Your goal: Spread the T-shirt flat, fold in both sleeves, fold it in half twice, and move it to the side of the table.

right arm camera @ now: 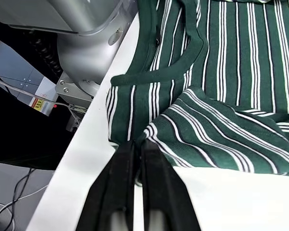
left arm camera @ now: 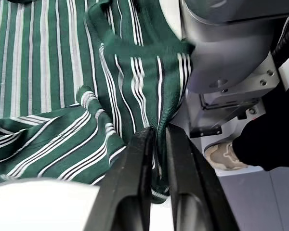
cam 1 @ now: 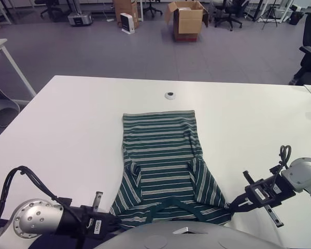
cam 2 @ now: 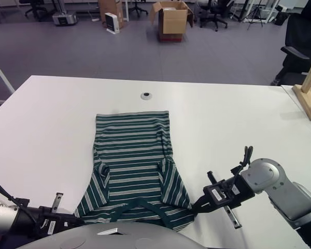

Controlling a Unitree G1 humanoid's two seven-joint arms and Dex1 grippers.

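A green T-shirt with white stripes (cam 1: pixel 163 155) lies lengthwise on the white table (cam 1: pixel 67 119), sleeves folded in, its collar end at the near edge. My left gripper (cam 1: pixel 113 222) is shut on the shirt's near left corner (left arm camera: pixel 156 144). My right gripper (cam 1: pixel 233 206) is shut on the near right corner (right arm camera: pixel 135 139). The neckline (right arm camera: pixel 183 57) shows in the right wrist view beside the table edge.
A small round grommet (cam 1: pixel 170 95) sits in the table beyond the shirt's far hem. A wooden stand (cam 2: pixel 308 93) is at the far right. A cardboard box (cam 1: pixel 186 21) and office chairs stand on the floor behind.
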